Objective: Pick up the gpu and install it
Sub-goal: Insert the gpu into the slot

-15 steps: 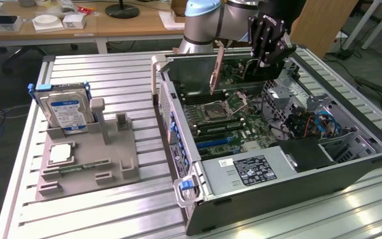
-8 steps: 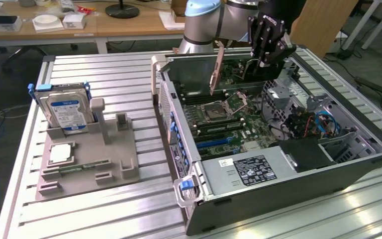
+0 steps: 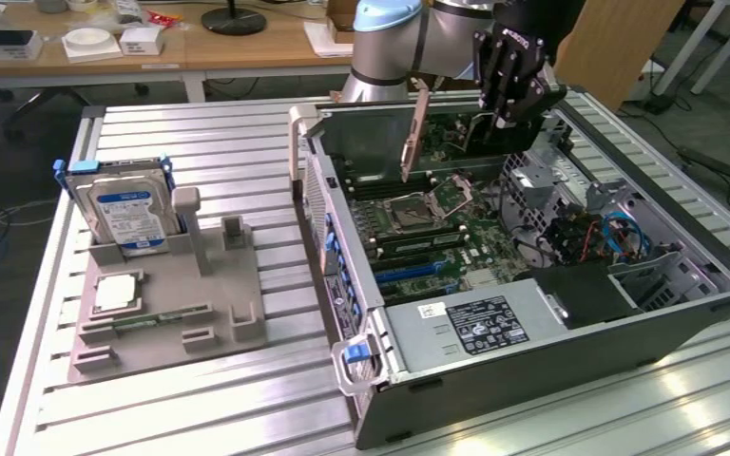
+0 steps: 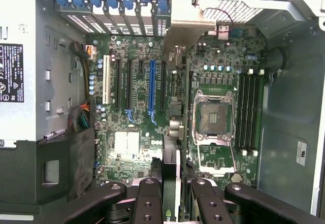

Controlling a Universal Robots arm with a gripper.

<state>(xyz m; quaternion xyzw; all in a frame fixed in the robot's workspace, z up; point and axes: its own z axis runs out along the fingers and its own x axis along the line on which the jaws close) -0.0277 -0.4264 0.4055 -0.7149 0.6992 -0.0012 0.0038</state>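
Scene: An open computer case point(image 3: 530, 313) lies on its side on a ribbed metal table point(image 3: 187, 418), its motherboard point(image 3: 467, 237) facing up.
Arm: The Universal Robots arm reaches down over the far end of the case, its black pincer point(image 3: 513, 112) hanging just above the opening.
Pincer: Partly closed, the two fingers point(image 4: 147, 198) clamp the gpu point(image 4: 171, 168) between them by its upper edge.
Gpu: Held on edge and clear of the board, in the air over the motherboard; in the exterior view its narrow metal bracket point(image 3: 413, 133) points down toward the CPU socket point(image 3: 416, 207). It is not seated in a slot.
Below the card: In the wrist view the card's thin edge runs between the blue expansion slot point(image 4: 151, 89) and the CPU socket point(image 4: 212, 117), with the memory slots point(image 4: 249, 107) beyond the socket.
Case interior: A power supply point(image 3: 479, 323) with a black label sits at the near end.
On the exterior view's left: A grey parts holder point(image 3: 168, 304) stands well apart from the case, carrying an upright hard drive point(image 3: 122, 214) with a blue label and a small green memory stick point(image 3: 156, 321) lying flat.
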